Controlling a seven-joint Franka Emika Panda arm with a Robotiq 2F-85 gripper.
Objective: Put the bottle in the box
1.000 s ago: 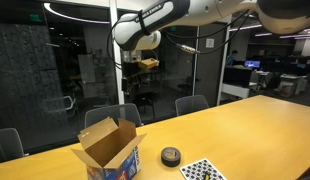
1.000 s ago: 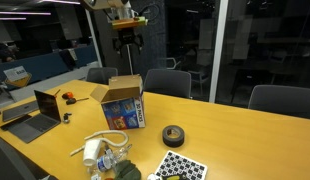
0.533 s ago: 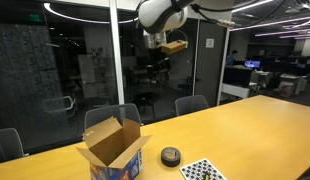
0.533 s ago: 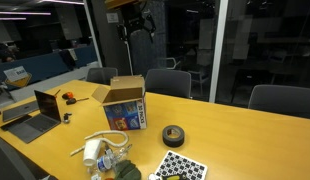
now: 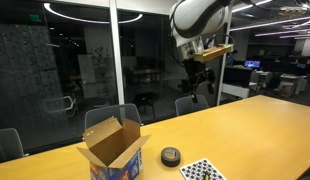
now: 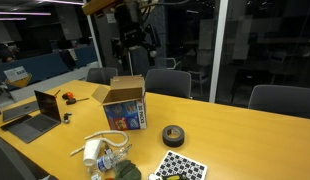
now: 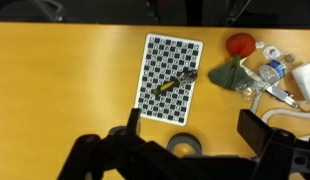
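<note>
the gripper (image 7: pixel 190 140) is held high, jaws spread and empty. the wrench (image 7: pixel 176 82) lies on the checkered card (image 7: pixel 169 78), apart from the box (image 5: pixel 113 150); a slanted grasp could push it away.

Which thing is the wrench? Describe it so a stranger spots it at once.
Start at the long wooden table, then find the flat black-and-white checkered card beside the black tape roll. The wrench lies on its side on that card. It is slim and yellow, the only coloured thing on the checks, slightly longer than the roll is wide.
</note>
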